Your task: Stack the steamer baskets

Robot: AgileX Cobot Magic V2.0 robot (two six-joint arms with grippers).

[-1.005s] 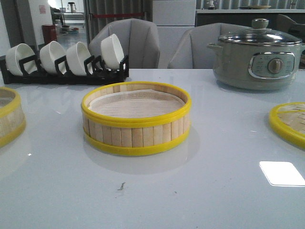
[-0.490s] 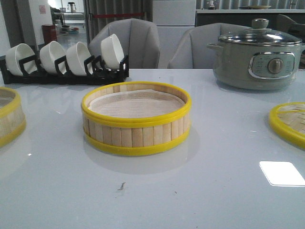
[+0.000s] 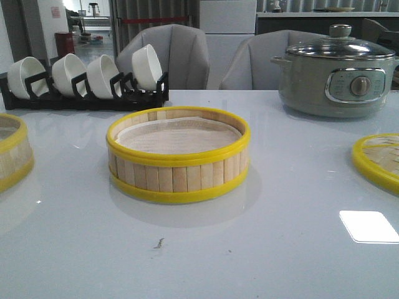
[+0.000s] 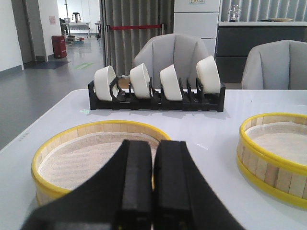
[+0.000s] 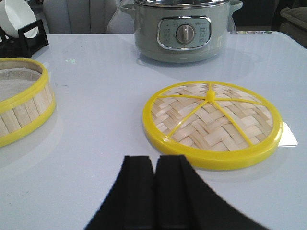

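One steamer basket (image 3: 178, 154) with pale slat walls and yellow rims stands mid-table; it also shows in the left wrist view (image 4: 276, 153) and the right wrist view (image 5: 21, 103). A second steamer basket (image 3: 12, 149) sits at the left edge, and lies just beyond my left gripper (image 4: 153, 146) in the left wrist view (image 4: 81, 153). That gripper is shut and empty, above the basket's near rim. My right gripper (image 5: 156, 160) is shut and empty over bare table, short of the lid. Neither gripper shows in the front view.
A flat woven lid (image 5: 211, 122) with a yellow rim lies at the right (image 3: 377, 159). A grey-green electric pot (image 3: 336, 71) stands at the back right. A black rack of white bowls (image 3: 87, 81) stands at the back left. Grey chairs stand behind the table.
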